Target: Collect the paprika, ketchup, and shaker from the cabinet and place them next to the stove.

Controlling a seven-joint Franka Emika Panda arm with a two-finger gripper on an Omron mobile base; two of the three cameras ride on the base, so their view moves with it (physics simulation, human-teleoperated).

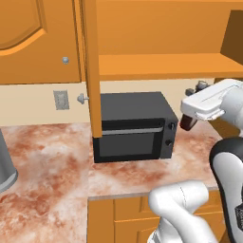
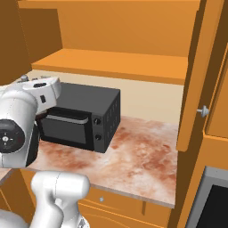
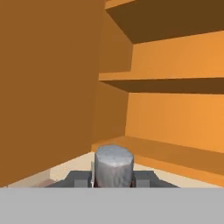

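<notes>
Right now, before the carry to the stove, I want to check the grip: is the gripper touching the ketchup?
Touching. In the hand view the ketchup, grey cap showing, sits pinched in the gripper, with no gap on either side.

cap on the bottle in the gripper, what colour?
Mottled grey cap on the ketchup held in the gripper; the hand view shows it best.

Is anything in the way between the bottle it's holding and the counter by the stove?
Can't tell: the open cabinet door hangs over the counter, but the stove and the counter by it are out of view.
</notes>
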